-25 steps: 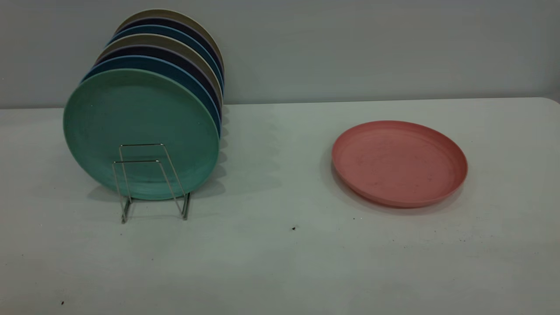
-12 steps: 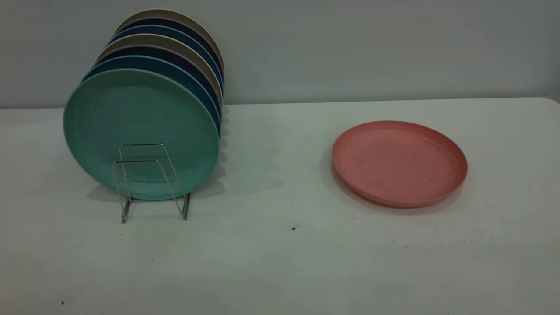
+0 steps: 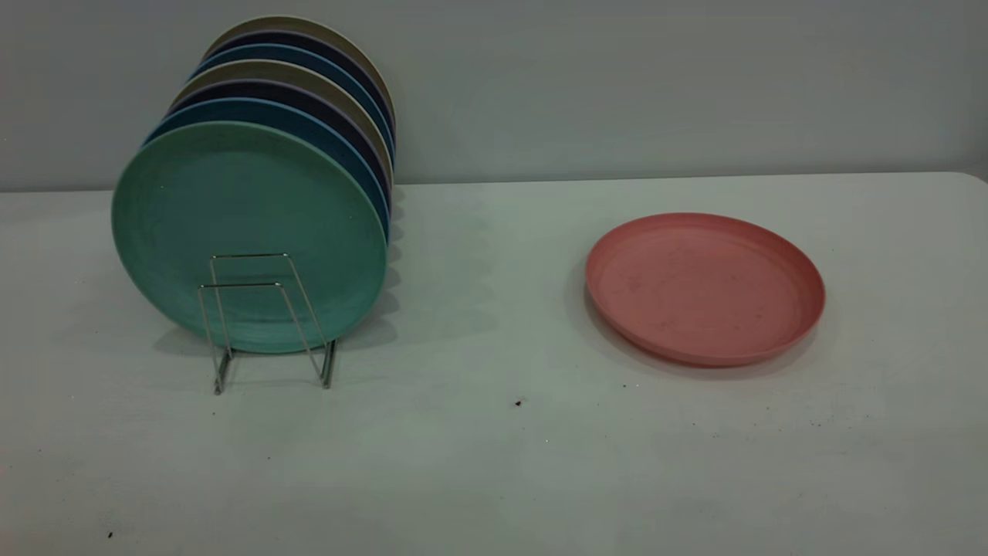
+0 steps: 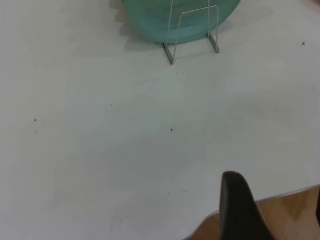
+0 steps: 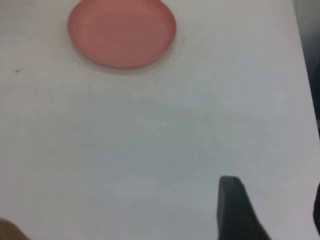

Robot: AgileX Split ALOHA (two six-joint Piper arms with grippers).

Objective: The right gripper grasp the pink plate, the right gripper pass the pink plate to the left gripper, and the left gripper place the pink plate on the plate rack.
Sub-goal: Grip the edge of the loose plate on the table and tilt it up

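Lying flat on the pale grey-white surface (image 3: 494, 463), the large round salmon-pink matte plate (image 3: 704, 287) rests with its shallow raised rim up and nothing touching it. In the right wrist view the same plate (image 5: 121, 32) is far ahead of the right tool (image 5: 270, 212), well apart from it, with bare surface between them. Only one dark finger (image 5: 235, 210) of this tool shows clearly and a sliver of the other at the picture's edge, so the fingers stand apart with a wide gap and they hold nothing.

The thin silver wire plate rack (image 3: 266, 320) stands well to the side of the pink plate. The teal-green round plate (image 3: 247, 232) stands upright on edge at the front of the rack, behind two free wire loops, and dark blue and beige plates (image 3: 309, 85) stand in a row behind it.

The left tool (image 4: 272, 212) hangs over the near edge of the surface, well apart from the rack (image 4: 192, 30) ahead of it. One black finger (image 4: 240, 210) is plain, the other only at the edge; they are spread and hold nothing.
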